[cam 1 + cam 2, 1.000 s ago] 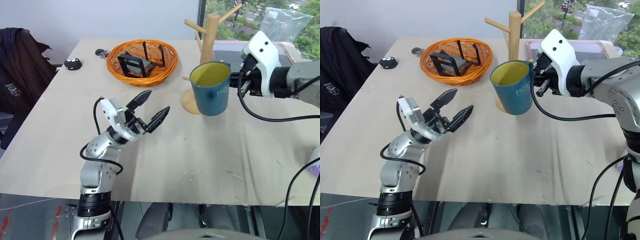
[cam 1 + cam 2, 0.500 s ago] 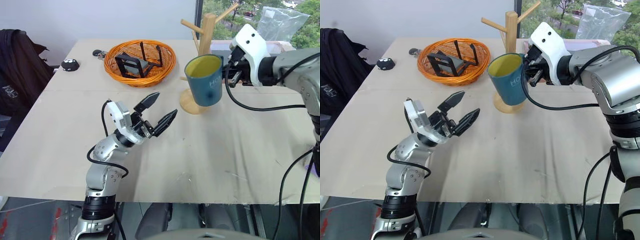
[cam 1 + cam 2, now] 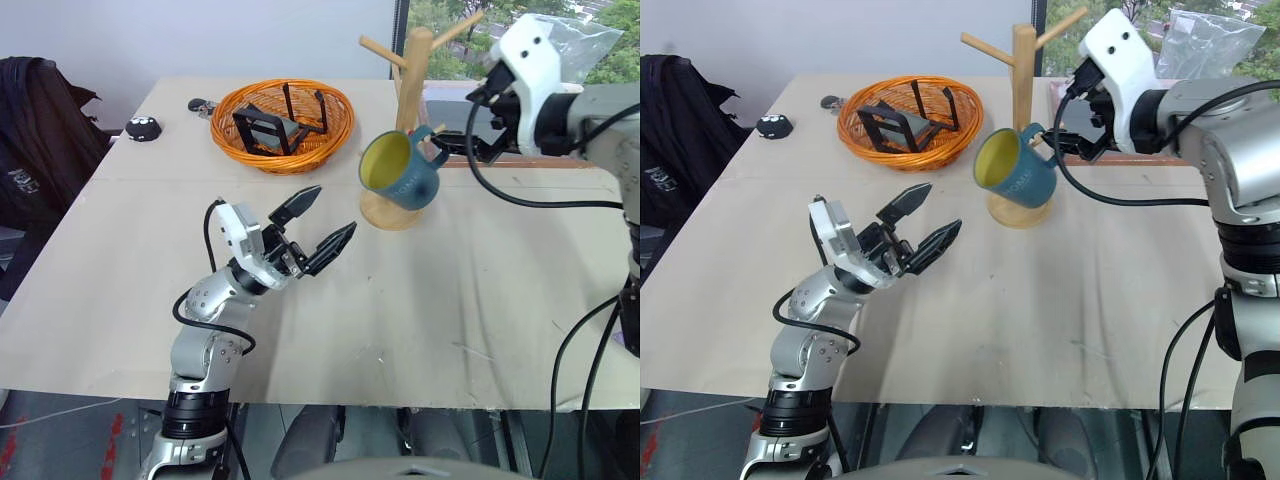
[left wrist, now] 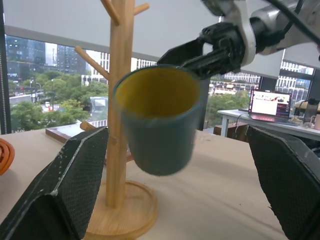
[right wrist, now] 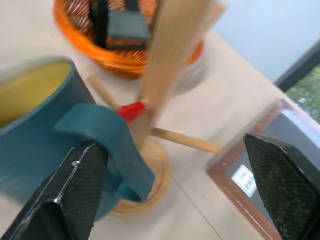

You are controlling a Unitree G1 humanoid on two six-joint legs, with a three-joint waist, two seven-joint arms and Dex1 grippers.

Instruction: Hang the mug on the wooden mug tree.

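Note:
The dark teal mug (image 3: 398, 172) with a yellow inside hangs tilted against the wooden mug tree (image 3: 415, 70), mouth turned towards the left. Its loop handle (image 5: 107, 135) sits over the red-tipped peg (image 5: 132, 110). My right gripper (image 3: 458, 143) stands open just behind the handle, one finger on each side, holding nothing. My left gripper (image 3: 330, 210) hovers open above the table's middle, left of the tree's round base (image 3: 385, 212), its fingers pointing at the mug (image 4: 157, 120).
An orange wicker basket (image 3: 285, 125) with dark objects inside stands behind and left of the tree. A small black object (image 3: 145, 127) lies at the far left. A plastic bag (image 3: 565, 35) sits at the back right. A dark jacket (image 3: 40, 130) hangs beside the table's left edge.
My right gripper has opened and let go of the mug's handle, rising a little. The mug has tipped over and now hangs from the tree's peg. The left arm has shifted slightly to the right.

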